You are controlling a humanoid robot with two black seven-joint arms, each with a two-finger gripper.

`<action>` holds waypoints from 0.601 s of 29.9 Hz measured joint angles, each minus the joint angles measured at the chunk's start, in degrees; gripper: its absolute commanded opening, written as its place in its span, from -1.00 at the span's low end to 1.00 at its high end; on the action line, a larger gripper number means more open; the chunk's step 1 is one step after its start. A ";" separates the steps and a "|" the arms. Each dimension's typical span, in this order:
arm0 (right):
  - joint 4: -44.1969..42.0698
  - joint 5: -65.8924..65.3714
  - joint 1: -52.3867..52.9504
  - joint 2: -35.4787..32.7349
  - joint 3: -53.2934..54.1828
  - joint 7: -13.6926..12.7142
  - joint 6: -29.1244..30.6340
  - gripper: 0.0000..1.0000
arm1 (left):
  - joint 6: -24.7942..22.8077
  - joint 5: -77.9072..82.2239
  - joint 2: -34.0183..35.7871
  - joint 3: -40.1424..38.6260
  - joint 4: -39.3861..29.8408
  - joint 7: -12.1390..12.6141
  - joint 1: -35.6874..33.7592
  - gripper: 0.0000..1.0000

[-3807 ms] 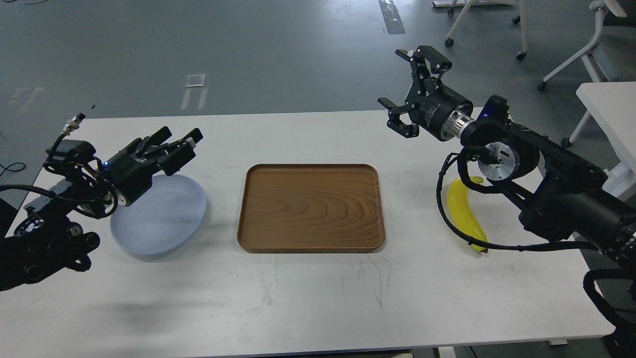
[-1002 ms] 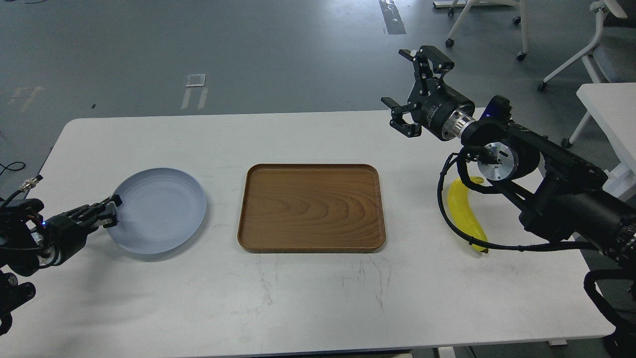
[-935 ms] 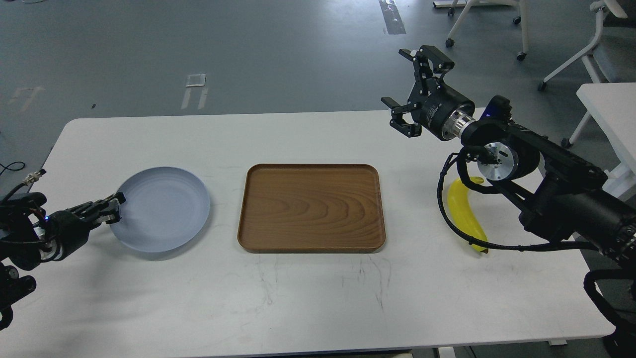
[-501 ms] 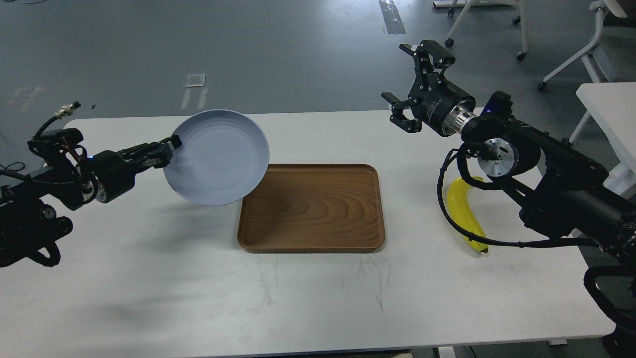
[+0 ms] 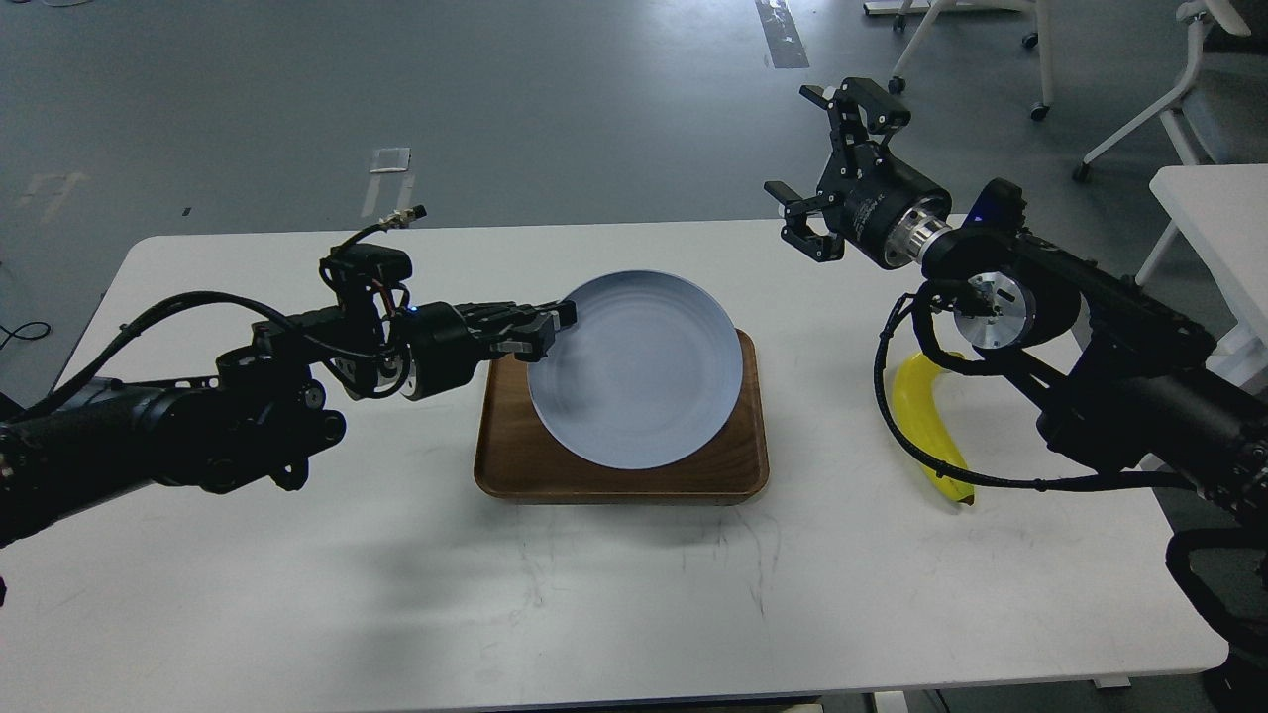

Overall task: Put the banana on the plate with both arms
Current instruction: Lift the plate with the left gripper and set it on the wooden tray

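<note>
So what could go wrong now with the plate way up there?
The left gripper pinches the plate only by its rim, so it might slip and drop onto the wooden tray. The banana lies partly under the right arm's cable, so the open right gripper may have trouble reaching it cleanly.

Left arm (image 5: 168,416): matte black, bulky rounded joints, thin black cables looping above, small blue light near wrist.
Left gripper (image 5: 555,325): black, slim fingers.
Right arm (image 5: 1119,366): black housings, silver joint rings, round silver disc, ribbed black cable drooping below.
Right gripper (image 5: 827,163): black, angular linkage fingers, tiny white lettering on barrel.
</note>
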 measured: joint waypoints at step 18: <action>0.19 0.08 -0.01 -0.85 0.92 0.01 -0.02 1.00 | -1.40 -0.67 -8.61 2.36 16.74 0.02 3.58 -1.00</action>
